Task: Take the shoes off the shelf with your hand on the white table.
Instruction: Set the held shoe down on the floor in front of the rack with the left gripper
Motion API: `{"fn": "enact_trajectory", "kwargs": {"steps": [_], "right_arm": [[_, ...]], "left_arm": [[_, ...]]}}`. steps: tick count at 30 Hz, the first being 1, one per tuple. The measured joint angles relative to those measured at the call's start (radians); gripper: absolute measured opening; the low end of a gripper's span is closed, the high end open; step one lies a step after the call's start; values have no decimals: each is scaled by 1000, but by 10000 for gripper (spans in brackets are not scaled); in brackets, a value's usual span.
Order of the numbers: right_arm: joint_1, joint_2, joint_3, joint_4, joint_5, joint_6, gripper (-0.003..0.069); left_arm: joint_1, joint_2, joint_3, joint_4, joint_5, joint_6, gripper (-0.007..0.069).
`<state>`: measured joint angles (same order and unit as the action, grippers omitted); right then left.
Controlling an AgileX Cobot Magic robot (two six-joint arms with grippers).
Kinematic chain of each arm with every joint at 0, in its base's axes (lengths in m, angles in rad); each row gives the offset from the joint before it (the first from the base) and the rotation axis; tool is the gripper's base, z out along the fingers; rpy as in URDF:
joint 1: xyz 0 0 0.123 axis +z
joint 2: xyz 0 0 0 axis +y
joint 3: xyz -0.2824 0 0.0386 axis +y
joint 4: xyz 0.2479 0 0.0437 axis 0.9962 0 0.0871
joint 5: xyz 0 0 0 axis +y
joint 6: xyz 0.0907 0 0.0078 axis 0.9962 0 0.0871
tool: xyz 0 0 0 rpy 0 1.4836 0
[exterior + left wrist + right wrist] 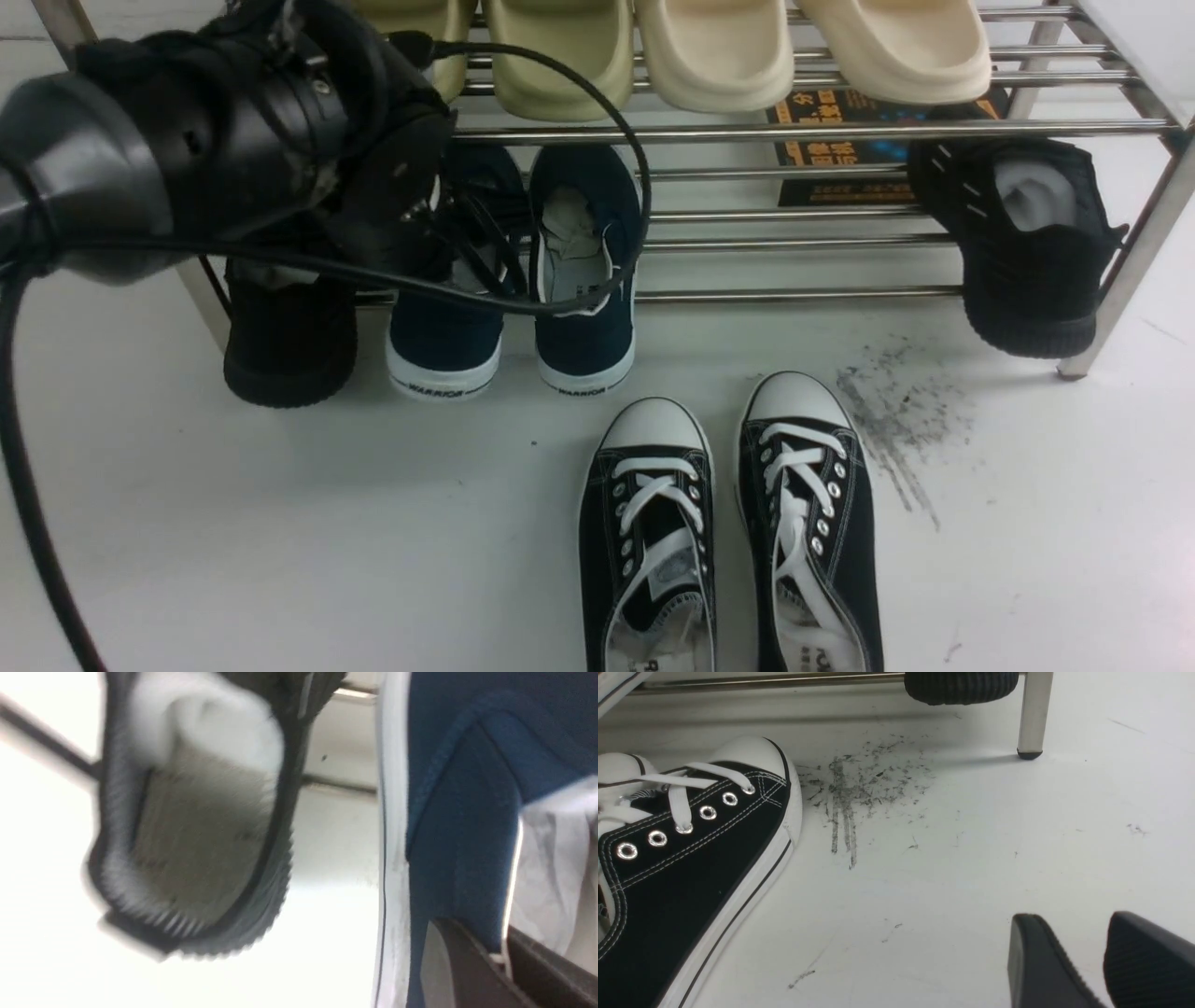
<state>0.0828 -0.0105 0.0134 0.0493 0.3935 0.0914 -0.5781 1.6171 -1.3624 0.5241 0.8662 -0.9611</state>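
Note:
The navy shoes stand side by side on the lower tier of the steel shelf, white "WARRIOR" heels hanging over its front rail. My left hand reaches over the left shoe and hides its opening. In the left wrist view my left gripper is shut on that shoe's blue canvas side wall, one finger outside and one inside by the paper stuffing. The right shoe is untouched. My right gripper is open and holds nothing, low over the white table.
A black knit shoe sits just left of the held shoe, another at the shelf's right end. Black lace-up sneakers stand on the table in front. Pale slippers fill the top tier. A grey scuff marks the table.

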Motion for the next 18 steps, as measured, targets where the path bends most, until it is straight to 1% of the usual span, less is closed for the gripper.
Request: {"fn": "enact_trajectory", "kwargs": {"steps": [3,6,10,11,13,18], "right_arm": [[0,0,0,0,0,0,237],[0,0,0,0,0,0,237],[0,0,0,0,0,0,237],[0,0,0,0,0,0,237],[0,0,0,0,0,0,237],[0,0,0,0,0,0,237]], "left_arm": [[0,-34,0,-34,24,36,46],[0,-88,0,-116,37,128,46],[0,-141,0,-210,61,211,46],[0,-143,0,-219,65,215,46],[0,-171,0,-267,95,269,46],[0,-210,0,-294,169,299,46]]}}
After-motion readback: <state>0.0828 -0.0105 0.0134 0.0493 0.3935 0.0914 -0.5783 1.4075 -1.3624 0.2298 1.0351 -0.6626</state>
